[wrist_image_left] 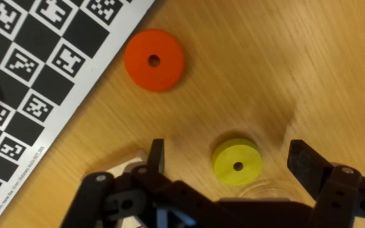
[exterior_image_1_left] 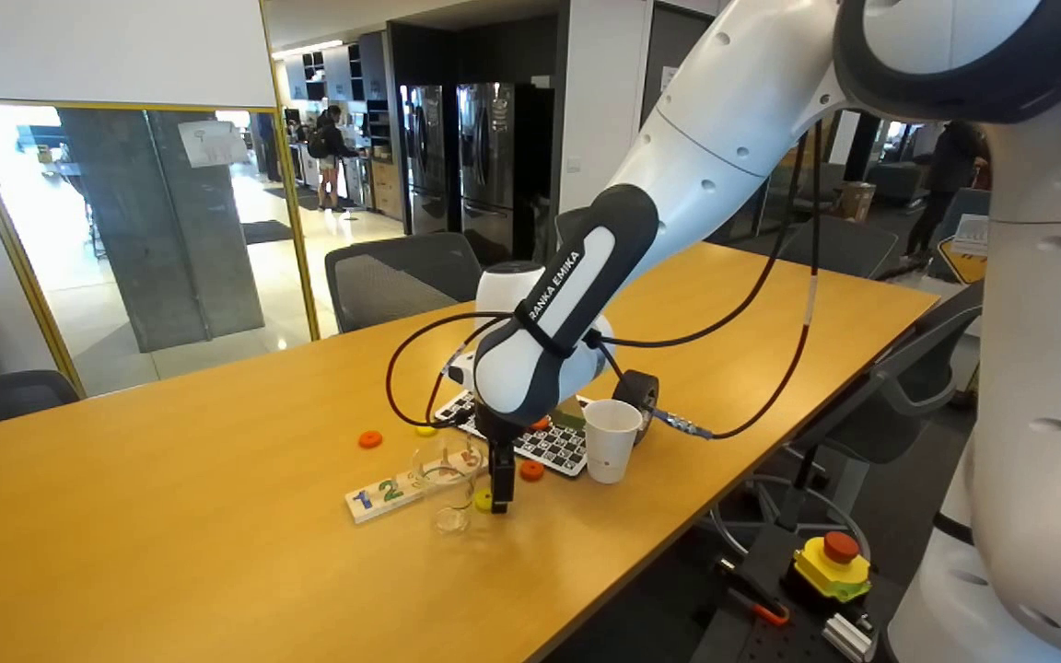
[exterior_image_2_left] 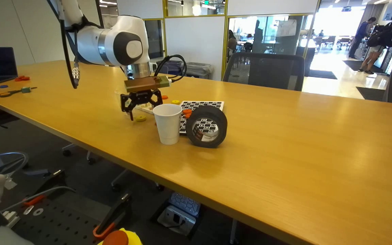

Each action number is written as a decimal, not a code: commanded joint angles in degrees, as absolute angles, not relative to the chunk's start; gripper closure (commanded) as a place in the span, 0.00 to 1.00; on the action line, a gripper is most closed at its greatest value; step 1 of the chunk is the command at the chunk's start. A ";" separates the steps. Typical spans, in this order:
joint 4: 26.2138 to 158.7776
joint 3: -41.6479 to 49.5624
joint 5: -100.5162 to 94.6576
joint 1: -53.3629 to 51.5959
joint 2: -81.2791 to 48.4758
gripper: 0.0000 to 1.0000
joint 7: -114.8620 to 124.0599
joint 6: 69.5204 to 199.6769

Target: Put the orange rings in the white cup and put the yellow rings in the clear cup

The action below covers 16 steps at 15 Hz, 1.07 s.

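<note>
Your claw (wrist_image_left: 227,152) is spread wide: in the wrist view its jaws stand on either side of a yellow ring (wrist_image_left: 238,155) on the desk (exterior_image_1_left: 190,534), apart from it on both sides. Near the claw the white cup (exterior_image_2_left: 167,124) stands upright, just beside a roll of black tape (exterior_image_2_left: 222,126) on its edge; you cannot see down to the cup's bottom. Just beside the claw the clear cup (exterior_image_1_left: 447,495) stands upright, and through its wall you see part of the number board (exterior_image_1_left: 388,494). Another yellow ring (exterior_image_1_left: 425,430) lies farther from the claw, close to the checkered mat (wrist_image_left: 84,91). One orange ring (wrist_image_left: 157,76) lies near the claw, next to the mat; more orange rings (exterior_image_2_left: 187,111) lie on it, and a further orange one (exterior_image_1_left: 370,440) lies across the number board from the claw.
</note>
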State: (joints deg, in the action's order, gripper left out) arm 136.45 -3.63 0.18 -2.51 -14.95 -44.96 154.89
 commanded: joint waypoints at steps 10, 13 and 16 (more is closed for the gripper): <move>133.32 -7.74 0.89 1.86 -17.52 0.00 -45.13 153.83; 133.19 -8.57 1.62 2.70 -17.80 0.25 -45.65 154.18; 132.93 -8.96 1.79 3.11 -17.75 0.42 -45.47 153.88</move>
State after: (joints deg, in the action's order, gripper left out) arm 134.46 -7.52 0.71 1.79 -17.24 -44.99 154.67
